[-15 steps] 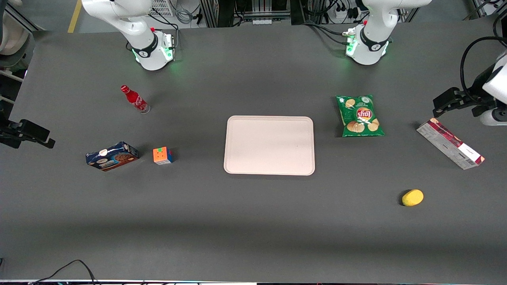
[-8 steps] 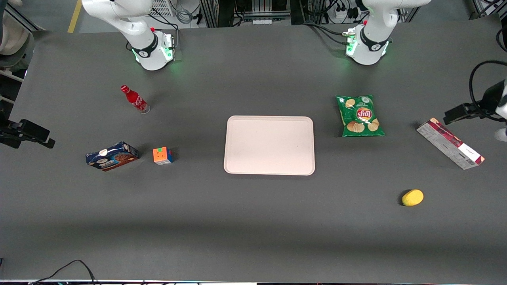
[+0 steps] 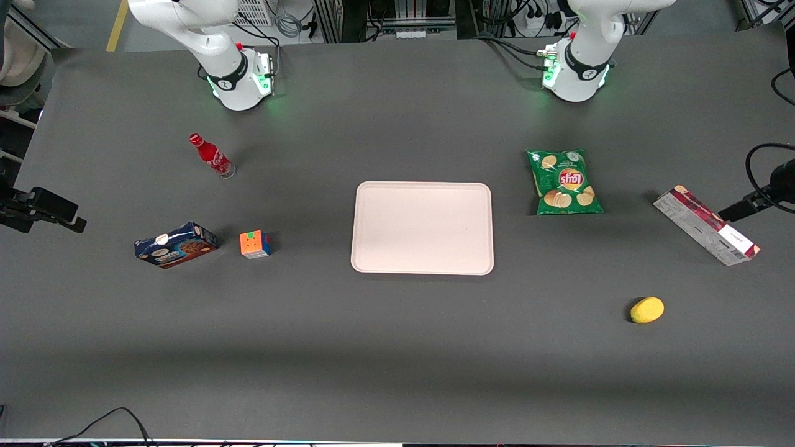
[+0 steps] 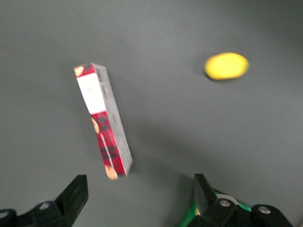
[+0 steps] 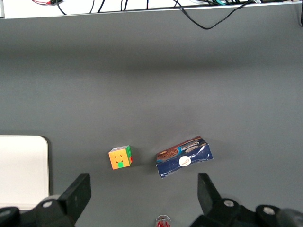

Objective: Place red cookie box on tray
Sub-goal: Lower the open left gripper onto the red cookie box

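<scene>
Box (image 3: 706, 225) not grabbed yet, well apart from bare tray (image 3: 422, 227); my gripper (image 4: 139, 198) hovers above it, fingers wide, whole carry left

Matt table (image 3: 397, 347); cardboard red cookie box (image 3: 705, 225).

A dark grey worktop (image 3: 397, 347) is carrying everything. The tray (image 3: 422, 228) is lying at its middle, with the chip bag (image 3: 564, 181), the red cookie box (image 3: 705, 225) and the lemon (image 3: 647, 310) lying toward the working arm's end. The gripper (image 4: 139, 201) is hovering over that box, fingers (image 4: 75, 196) spread, while the puzzle cube (image 3: 255, 244), blue cookie box (image 3: 176, 244) and red bottle (image 3: 212, 156) are sitting toward the parked arm's end.
</scene>
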